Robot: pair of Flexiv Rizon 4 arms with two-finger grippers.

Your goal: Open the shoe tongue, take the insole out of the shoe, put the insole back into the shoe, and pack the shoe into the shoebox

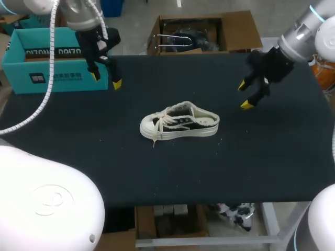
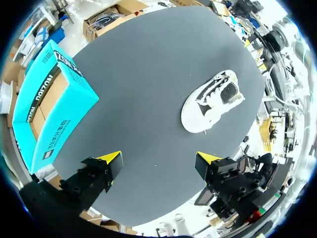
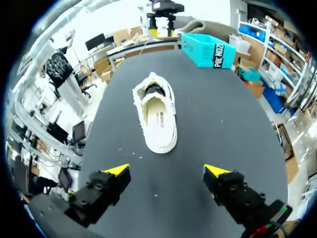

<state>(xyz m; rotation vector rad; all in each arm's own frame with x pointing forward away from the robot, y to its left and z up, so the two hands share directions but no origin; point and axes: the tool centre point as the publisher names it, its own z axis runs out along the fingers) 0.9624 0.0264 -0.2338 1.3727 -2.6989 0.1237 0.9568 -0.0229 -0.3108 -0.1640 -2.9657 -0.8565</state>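
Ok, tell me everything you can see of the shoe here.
The shoe is a low canvas-looking sneaker, black upper with cream laces, toe cap and sole. It stands upright on its sole near the middle of the dark table, toe toward the robot's left. A pale insole lies inside; the laces look loose, one end trailing. Only the table touches it.

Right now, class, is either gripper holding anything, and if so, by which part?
Nothing is held. The left gripper and the right gripper both hang open above the table, apart from the shoe.
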